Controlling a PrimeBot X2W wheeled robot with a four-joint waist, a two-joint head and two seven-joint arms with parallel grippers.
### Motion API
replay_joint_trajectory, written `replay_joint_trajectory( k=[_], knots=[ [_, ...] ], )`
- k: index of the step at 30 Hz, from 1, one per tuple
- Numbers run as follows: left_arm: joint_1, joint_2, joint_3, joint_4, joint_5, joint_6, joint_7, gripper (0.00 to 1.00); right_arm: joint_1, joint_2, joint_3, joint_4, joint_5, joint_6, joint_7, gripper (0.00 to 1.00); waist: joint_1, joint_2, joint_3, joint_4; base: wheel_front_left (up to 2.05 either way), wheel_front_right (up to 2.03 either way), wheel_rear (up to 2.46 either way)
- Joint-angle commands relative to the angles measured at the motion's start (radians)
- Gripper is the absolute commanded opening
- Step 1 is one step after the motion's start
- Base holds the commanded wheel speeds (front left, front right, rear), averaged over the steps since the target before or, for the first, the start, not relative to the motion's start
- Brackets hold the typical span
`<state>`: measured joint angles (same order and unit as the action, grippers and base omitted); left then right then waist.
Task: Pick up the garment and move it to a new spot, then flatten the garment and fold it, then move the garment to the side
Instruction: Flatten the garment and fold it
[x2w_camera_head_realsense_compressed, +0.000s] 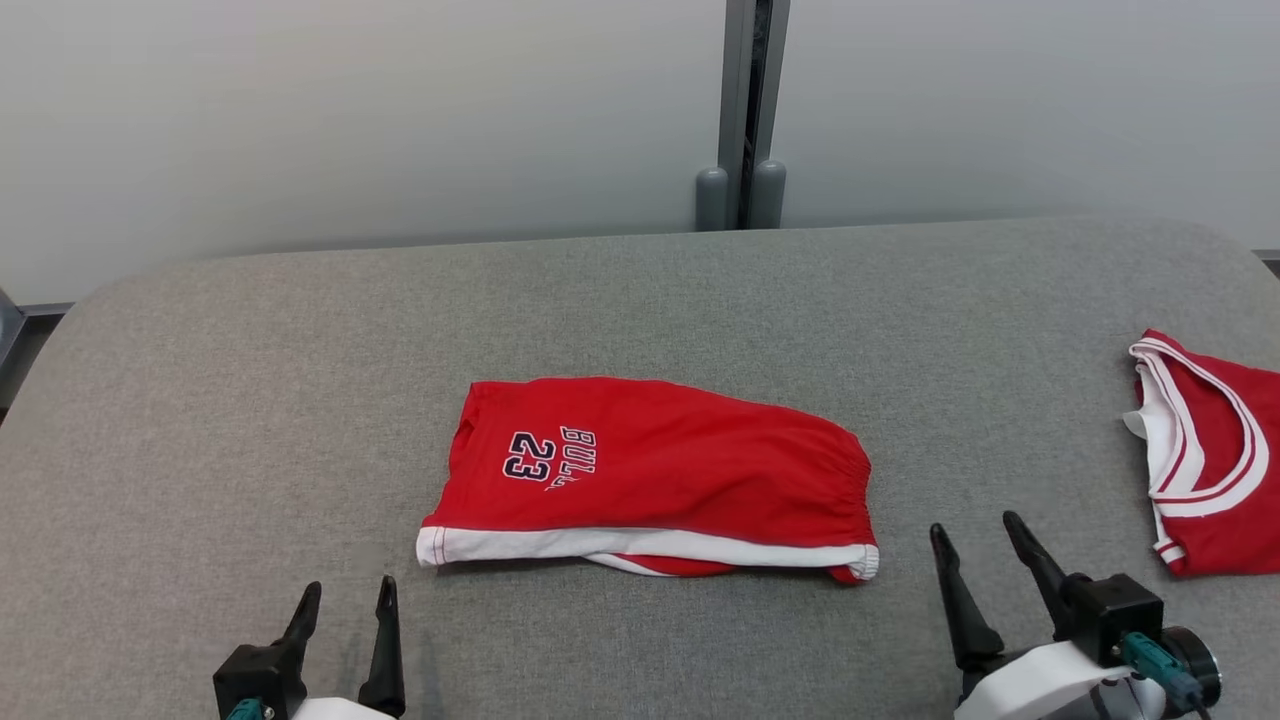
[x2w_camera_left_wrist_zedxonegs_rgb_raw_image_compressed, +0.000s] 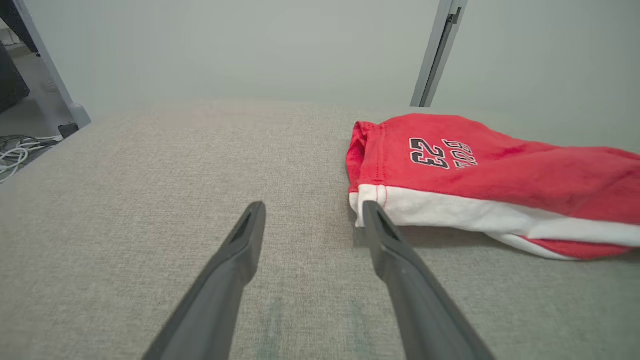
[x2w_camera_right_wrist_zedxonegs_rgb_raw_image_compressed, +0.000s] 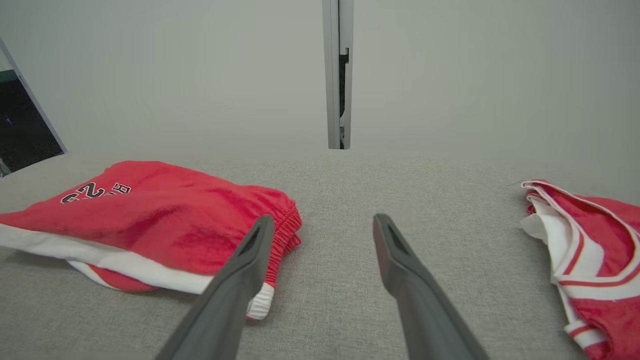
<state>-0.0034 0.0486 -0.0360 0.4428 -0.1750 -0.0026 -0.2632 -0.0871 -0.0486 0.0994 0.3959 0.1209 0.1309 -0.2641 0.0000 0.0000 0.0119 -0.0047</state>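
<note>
Folded red shorts (x2w_camera_head_realsense_compressed: 650, 470) lie mid-counter (x2w_camera_head_realsense_compressed: 250, 350) on grey woven cloth. They are soft knit, with a white hem band, a gathered elastic waist and a navy "23". The left jaws and right jaws, slim dark tapered prongs, stand spread and empty near its front corners. A rumpled red jersey (x2w_camera_head_realsense_compressed: 1210, 470) with white trim lies far right.

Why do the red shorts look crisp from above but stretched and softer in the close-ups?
Head view: soft even light, red shorts crisp, thin shadow under their near edge. Left wrist view: wide lens stretches the left tool, background hazy. Right wrist view: same stretching on the right tool.
</note>
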Motion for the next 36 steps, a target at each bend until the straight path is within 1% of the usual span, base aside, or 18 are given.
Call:
replay_joint_trajectory(
  k=[1,2,8,17,22,26,36],
  knots=[
    [-0.017,0.005,-0.003,0.004,-0.024,-0.014,-0.002,1.00,-0.004,-0.005,0.013,0.014,0.009,0.000,0.000,1.00,0.0000,0.0000,0.014,-0.001,0.00,0.00,0.00],
    [-0.017,0.005,-0.003,0.004,-0.024,-0.014,-0.002,1.00,-0.004,-0.005,0.013,0.014,0.009,0.000,0.000,1.00,0.0000,0.0000,0.014,-0.001,0.00,0.00,0.00],
    [-0.061,0.005,-0.038,0.008,-0.111,-0.075,-0.002,1.00,-0.040,-0.005,0.051,0.041,0.021,0.000,0.000,1.00,0.0000,0.0000,0.086,-0.007,0.00,0.00,0.00],
    [-0.116,0.004,-0.044,0.032,-0.173,-0.120,-0.002,1.00,-0.082,-0.005,0.060,0.052,0.017,0.000,0.000,1.00,0.0000,0.0000,0.152,-0.032,0.00,0.00,0.00],
    [-0.132,0.005,-0.048,0.032,-0.183,-0.129,-0.002,1.00,-0.090,-0.005,0.059,0.049,0.014,0.000,0.000,1.00,0.0000,0.0000,0.166,-0.042,0.00,0.00,0.00],
    [-0.135,0.005,-0.071,0.022,-0.195,-0.129,-0.002,1.00,-0.095,-0.005,0.060,0.049,0.012,0.000,0.000,1.00,0.0000,0.0000,0.174,-0.047,0.00,0.00,0.00],
    [-0.129,0.005,-0.079,0.000,-0.187,-0.129,-0.002,1.00,-0.097,-0.005,0.057,0.050,0.007,0.000,0.000,1.00,0.0000,0.0000,0.179,-0.045,0.00,0.00,0.00]
  ],
)
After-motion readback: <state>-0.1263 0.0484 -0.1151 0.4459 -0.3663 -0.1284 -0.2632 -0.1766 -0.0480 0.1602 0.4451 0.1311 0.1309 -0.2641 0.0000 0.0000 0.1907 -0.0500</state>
